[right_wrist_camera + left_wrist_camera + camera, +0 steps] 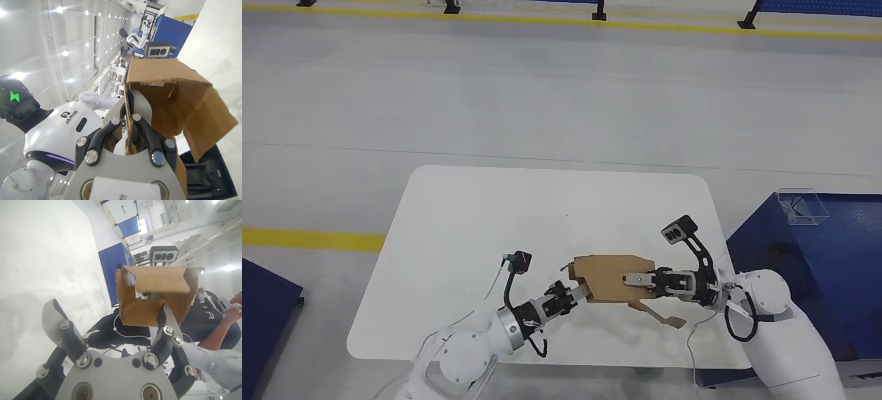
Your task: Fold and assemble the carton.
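The carton [614, 277] is held over the near part of the counter [492, 230], one wall pinched by the right hand [642, 281]; the left hand [577, 293] is splayed wide at its left end. Light, easily creased cardboard is judged best gripped near folds.

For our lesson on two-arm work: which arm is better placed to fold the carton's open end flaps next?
Left. The right gripper is shut on a carton wall, holding it; the left gripper is open and free at the open end.
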